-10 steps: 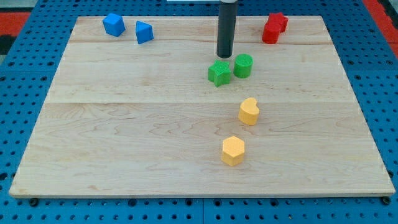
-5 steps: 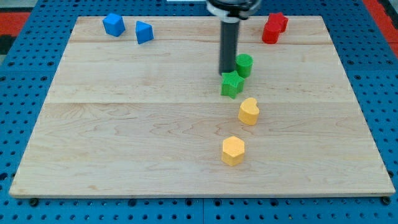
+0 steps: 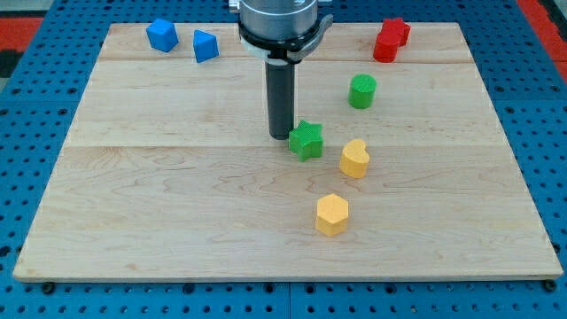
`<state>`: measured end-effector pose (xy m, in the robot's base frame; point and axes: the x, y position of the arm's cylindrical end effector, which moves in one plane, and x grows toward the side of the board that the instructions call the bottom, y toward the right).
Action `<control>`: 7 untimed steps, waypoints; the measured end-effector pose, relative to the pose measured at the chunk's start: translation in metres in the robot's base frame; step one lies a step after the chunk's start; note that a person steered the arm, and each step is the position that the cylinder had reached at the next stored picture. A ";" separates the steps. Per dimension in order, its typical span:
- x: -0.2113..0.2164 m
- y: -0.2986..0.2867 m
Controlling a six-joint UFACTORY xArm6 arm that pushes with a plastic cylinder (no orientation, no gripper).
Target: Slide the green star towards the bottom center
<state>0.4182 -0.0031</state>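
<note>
The green star (image 3: 306,140) lies near the middle of the wooden board (image 3: 177,195). My tip (image 3: 281,135) stands just to the star's upper left, touching or nearly touching it. The dark rod rises from there to the arm's round head at the view's top. A yellow heart-shaped block (image 3: 354,159) lies close to the star's right, slightly lower. A yellow hexagonal block (image 3: 332,213) lies below the star, toward the view's bottom.
A green cylinder (image 3: 361,91) stands up and to the right of the star. Two blue blocks (image 3: 162,35) (image 3: 205,45) sit at the top left. Red blocks (image 3: 390,39) sit at the top right. Blue pegboard surrounds the board.
The star has slid down and to the left, away from the green cylinder. My tip has moved left and down, from above the star to its upper left. The cylinder has shifted slightly right.
</note>
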 end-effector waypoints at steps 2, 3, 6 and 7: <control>-0.023 0.043; 0.011 0.047; 0.102 -0.025; 0.135 -0.035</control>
